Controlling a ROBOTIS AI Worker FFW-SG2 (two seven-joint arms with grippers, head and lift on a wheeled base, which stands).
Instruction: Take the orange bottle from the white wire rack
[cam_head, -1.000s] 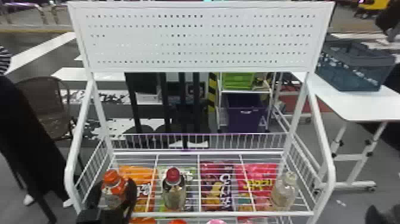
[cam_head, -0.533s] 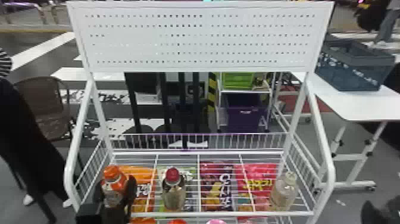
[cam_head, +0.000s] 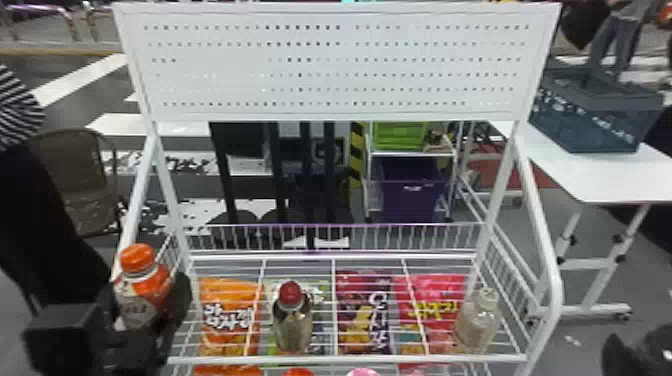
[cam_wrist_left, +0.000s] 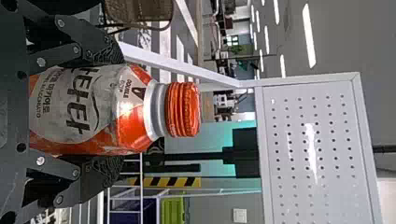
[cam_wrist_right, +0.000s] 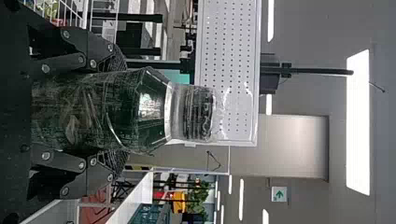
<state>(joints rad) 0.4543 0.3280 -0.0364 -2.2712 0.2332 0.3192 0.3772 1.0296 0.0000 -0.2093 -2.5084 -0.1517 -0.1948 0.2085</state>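
In the head view my left gripper (cam_head: 146, 307) is shut on the orange bottle (cam_head: 149, 280), which stands roughly upright, overlapping the left front corner of the white wire rack (cam_head: 350, 358). From the left wrist view, the left gripper (cam_wrist_left: 116, 111) has its two fingers against opposite sides of the orange bottle (cam_wrist_left: 128, 121), its orange cap free beyond them. A dark part of my right gripper (cam_head: 650, 352) is at the head view's lower right corner. In the right wrist view the right gripper (cam_wrist_right: 117, 112) is closed around a clear bottle (cam_wrist_right: 154, 109).
On the rack are a red-capped bottle (cam_head: 292, 325) and another clear bottle (cam_head: 477, 320). Snack bags (cam_head: 230, 300) lie under the wires. White side posts (cam_head: 542, 260) frame the rack beneath a perforated panel (cam_head: 330, 65). A white table (cam_head: 590, 175) stands at the right.
My left gripper has carried the orange bottle up, leftward and nearer, from over the rack's left part to its front corner. More of the right gripper now shows at the lower right.
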